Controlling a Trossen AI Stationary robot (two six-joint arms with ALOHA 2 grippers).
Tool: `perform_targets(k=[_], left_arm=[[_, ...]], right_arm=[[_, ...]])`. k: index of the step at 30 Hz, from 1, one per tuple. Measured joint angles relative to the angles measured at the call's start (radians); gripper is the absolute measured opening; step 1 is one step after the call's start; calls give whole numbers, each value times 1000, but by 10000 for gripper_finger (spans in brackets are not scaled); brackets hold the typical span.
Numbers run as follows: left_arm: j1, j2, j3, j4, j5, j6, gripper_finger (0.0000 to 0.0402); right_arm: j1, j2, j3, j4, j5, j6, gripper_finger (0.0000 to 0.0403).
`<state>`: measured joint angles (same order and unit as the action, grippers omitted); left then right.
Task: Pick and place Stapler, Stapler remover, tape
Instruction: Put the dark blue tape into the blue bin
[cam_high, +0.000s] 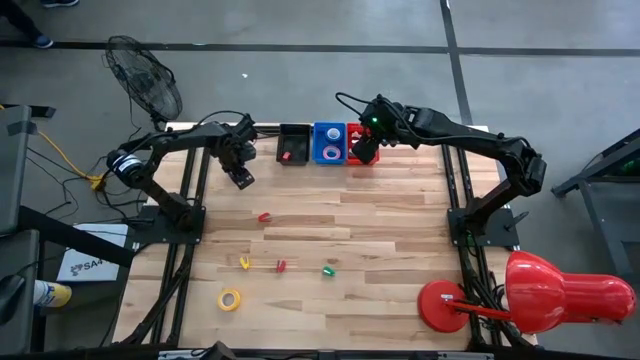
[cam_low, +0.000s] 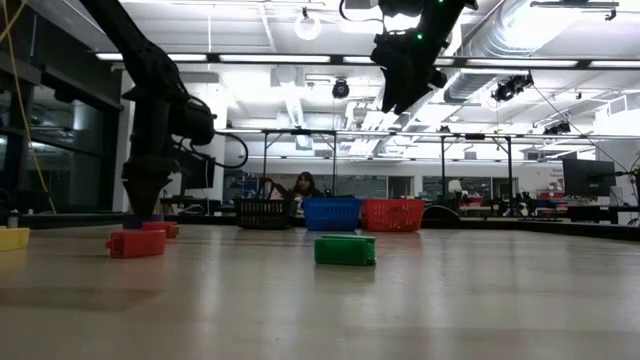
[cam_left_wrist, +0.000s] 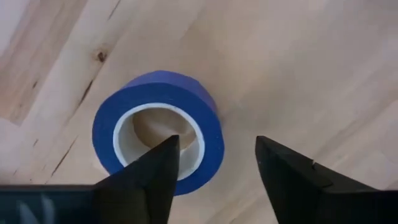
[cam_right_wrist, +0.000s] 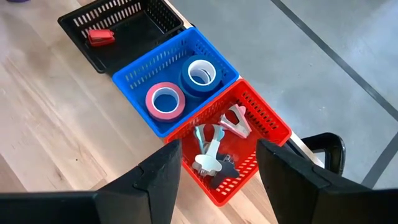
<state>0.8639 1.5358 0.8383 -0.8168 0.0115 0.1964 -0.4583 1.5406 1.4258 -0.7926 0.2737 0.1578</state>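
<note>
A blue tape roll (cam_left_wrist: 158, 134) lies flat on the wooden table, far left. My left gripper (cam_left_wrist: 217, 162) is open right above it, pointing down, with one finger over the roll's hole and the other outside its wall. The roll is hidden under this gripper (cam_high: 240, 177) in the high view. My right gripper (cam_right_wrist: 217, 168) is open and empty, held high over the red basket (cam_right_wrist: 264, 121), which holds several staple removers (cam_right_wrist: 211, 155). The blue basket (cam_right_wrist: 134, 78) contains a pink roll (cam_right_wrist: 165, 101) and a blue roll (cam_right_wrist: 199, 74). A red stapler (cam_right_wrist: 99, 37) lies in the black basket (cam_right_wrist: 78, 22).
On the table lie a red stapler (cam_high: 264, 216), a yellow piece (cam_high: 245, 263), a small red piece (cam_high: 281, 266), a green piece (cam_high: 327, 270) and a yellow tape roll (cam_high: 230, 299). The three baskets line the far edge. A red lamp (cam_high: 530, 290) stands at the near right corner.
</note>
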Motion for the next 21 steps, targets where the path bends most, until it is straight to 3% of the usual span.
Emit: perform_targets(k=[14, 21], left_arm=[[0, -1, 0, -31, 9, 121, 29], [-1, -17, 0, -16, 142, 316, 28]], right_arm=[[0, 0, 0, -5, 7, 2, 200], [0, 0, 0, -6, 7, -1, 200]])
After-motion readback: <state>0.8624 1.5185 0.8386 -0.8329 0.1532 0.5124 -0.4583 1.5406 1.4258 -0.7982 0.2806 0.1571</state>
